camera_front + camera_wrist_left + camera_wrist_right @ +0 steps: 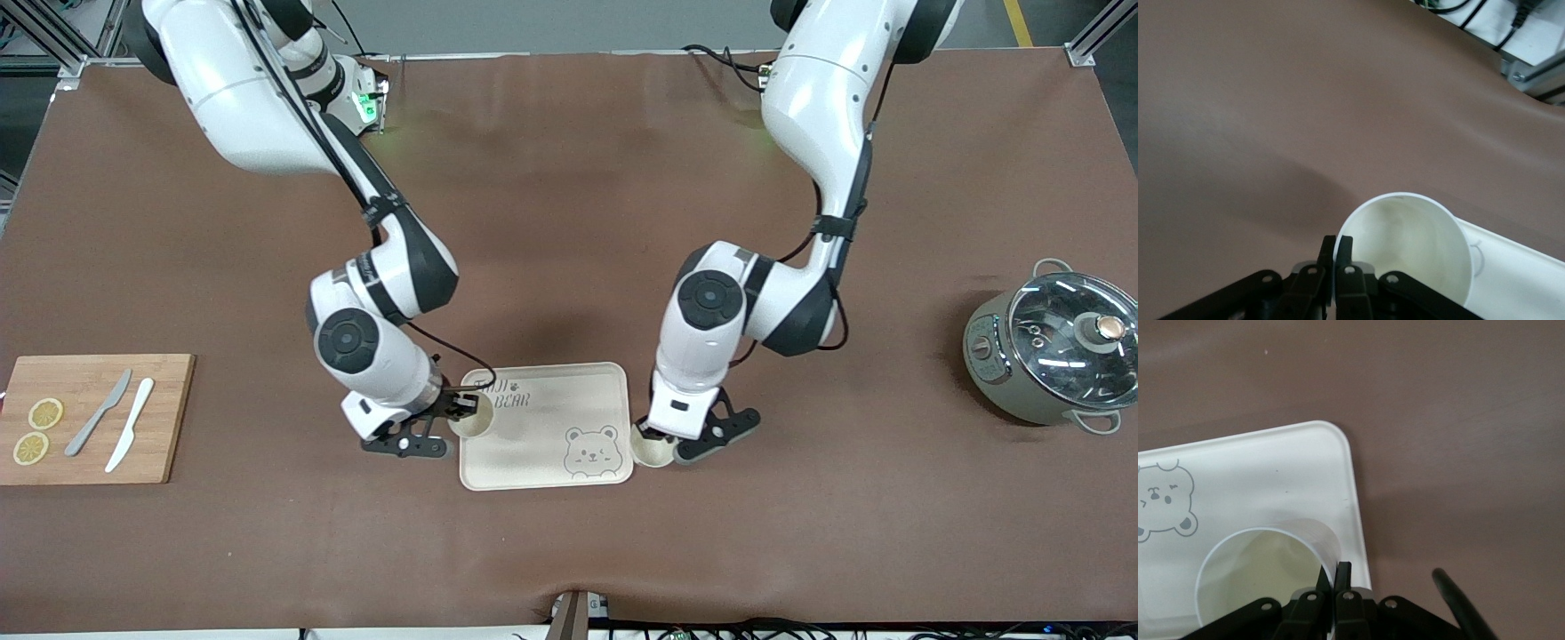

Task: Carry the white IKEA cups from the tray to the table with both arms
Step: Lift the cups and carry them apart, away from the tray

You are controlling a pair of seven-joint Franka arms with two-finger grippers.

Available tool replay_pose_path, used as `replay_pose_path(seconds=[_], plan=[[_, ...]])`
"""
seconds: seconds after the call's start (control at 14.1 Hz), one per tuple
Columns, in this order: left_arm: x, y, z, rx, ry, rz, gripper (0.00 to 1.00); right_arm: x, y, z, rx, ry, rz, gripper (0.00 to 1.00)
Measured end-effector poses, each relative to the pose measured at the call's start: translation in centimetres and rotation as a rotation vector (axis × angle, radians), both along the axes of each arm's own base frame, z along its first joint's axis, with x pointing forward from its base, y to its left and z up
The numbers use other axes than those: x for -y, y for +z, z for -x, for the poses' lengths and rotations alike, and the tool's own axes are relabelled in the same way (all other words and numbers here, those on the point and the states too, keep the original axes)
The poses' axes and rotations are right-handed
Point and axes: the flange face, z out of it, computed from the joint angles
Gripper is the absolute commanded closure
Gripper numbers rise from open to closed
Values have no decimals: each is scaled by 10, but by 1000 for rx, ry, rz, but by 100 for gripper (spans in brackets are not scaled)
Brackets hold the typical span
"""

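Observation:
Two white IKEA cups show. One cup [474, 423] [1265, 577] is held by its rim in my right gripper [462, 409] [1335, 572], which is shut on the wall, over the corner of the beige bear tray [542, 418] [1271, 473] toward the right arm's end. The other cup [651, 453] [1411, 257] is pinched at the rim by my left gripper [655, 436] [1338, 243], also shut, just off the tray's [1518, 280] edge toward the left arm's end. Whether either cup rests on a surface I cannot tell.
A wooden cutting board [160, 382] with two lemon slices [37, 431] and two knives [116, 422] lies at the right arm's end. A grey pot with a glass lid [1058, 351] stands at the left arm's end. Brown mat covers the table.

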Motion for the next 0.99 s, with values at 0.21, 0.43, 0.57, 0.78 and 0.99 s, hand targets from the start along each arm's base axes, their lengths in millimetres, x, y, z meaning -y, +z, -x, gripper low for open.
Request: replay_pose_path(seconds=[0.21, 0.43, 0.57, 0.78, 0.99], plan=[[-33, 4, -12, -32, -26, -32, 100, 55, 37, -15, 9, 69, 16, 100], [-68, 2, -24, -66, -44, -60, 100, 102, 42, -27, 13, 154, 27, 100], [-100, 3, -33, -98, -64, -78, 100, 131, 41, -34, 18, 222, 33, 100], [-144, 6, -44, -131, -80, -75, 100, 184, 38, -43, 24, 315, 41, 100], [-183, 4, -52, -150, -98, -67, 100, 235, 32, -48, 23, 391, 47, 100]])
